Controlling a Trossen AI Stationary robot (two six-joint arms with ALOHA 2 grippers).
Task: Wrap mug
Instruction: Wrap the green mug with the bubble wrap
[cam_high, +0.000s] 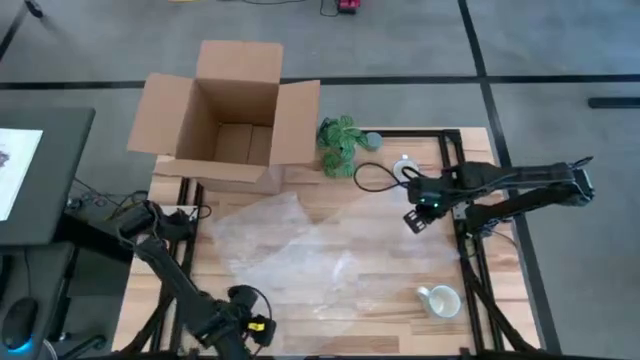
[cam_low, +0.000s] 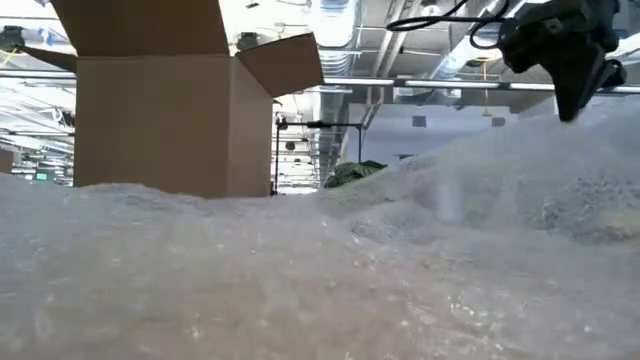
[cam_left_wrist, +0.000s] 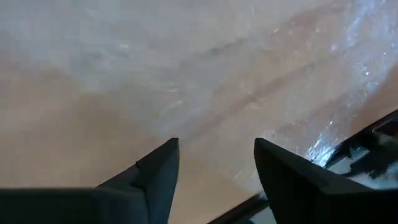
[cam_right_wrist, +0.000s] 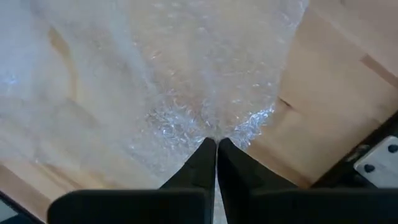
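While the right pincer (cam_right_wrist: 216, 144) is clamped tight on the bubble wrap (cam_high: 300, 250), pinching its edge, a white mug (cam_high: 440, 300) sits on the wooden worktop (cam_high: 390, 215) just beside the wrap. At the wrap's opposite edge, the left pincer (cam_left_wrist: 216, 155) gapes, empty.

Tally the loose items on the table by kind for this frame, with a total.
Mug: 2
Bubble wrap sheet: 1
Cardboard box: 1
Green plant: 1
Total: 5

grey floor (cam_high: 560, 60), ceiling ducts (cam_low: 335, 30)
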